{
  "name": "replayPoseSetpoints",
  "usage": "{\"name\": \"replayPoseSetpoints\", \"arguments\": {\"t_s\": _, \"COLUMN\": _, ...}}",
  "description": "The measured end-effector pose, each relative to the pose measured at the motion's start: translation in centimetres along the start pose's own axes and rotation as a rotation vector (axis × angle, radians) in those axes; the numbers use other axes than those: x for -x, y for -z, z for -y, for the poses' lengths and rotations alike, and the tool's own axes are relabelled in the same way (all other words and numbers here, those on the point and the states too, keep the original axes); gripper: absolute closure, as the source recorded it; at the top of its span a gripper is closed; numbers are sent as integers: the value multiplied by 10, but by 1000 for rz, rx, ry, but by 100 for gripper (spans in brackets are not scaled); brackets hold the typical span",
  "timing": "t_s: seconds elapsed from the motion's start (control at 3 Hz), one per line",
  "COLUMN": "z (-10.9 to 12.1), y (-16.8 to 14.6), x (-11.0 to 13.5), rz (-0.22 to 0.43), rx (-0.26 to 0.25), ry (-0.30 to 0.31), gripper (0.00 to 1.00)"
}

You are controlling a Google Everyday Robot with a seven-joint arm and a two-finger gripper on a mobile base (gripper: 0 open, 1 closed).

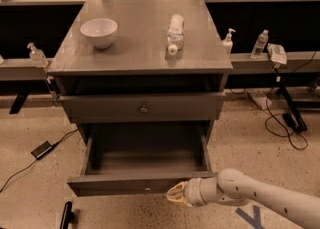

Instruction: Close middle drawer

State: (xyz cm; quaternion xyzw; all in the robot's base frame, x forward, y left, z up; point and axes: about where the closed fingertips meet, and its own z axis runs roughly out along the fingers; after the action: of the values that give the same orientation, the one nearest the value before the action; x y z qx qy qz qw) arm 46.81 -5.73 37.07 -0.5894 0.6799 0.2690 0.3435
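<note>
Speckled beige floor spread around the dark grey metal cabinet. We saw the middle drawer pulled far out from the cabinet's front, its deep grey box exposed. The cream-tipped gripper sat at that drawer's front face, right of the cabinet's centre; it was shut.

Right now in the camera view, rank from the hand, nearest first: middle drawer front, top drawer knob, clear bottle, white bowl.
1. Middle drawer front: right beside the hand, low in view.
2. Top drawer knob: above, slightly left.
3. Clear bottle: lying on the cabinet top, right of centre.
4. White bowl: cabinet top, far left.
</note>
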Motion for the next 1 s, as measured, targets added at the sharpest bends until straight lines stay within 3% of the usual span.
{"name": "replayPoseSetpoints", "arguments": {"t_s": 0.33, "z": 28, "y": -3, "x": -3, "rz": 2, "rx": -31, "ry": 29, "gripper": 100}}
{"name": "replayPoseSetpoints", "arguments": {"t_s": 0.67, "z": 28, "y": -4, "x": -3, "rz": 1, "rx": -32, "ry": 33, "gripper": 100}}
{"name": "replayPoseSetpoints", "arguments": {"t_s": 1.0, "z": 56, "y": -14, "x": -3, "rz": 1, "rx": -48, "ry": 65, "gripper": 100}}
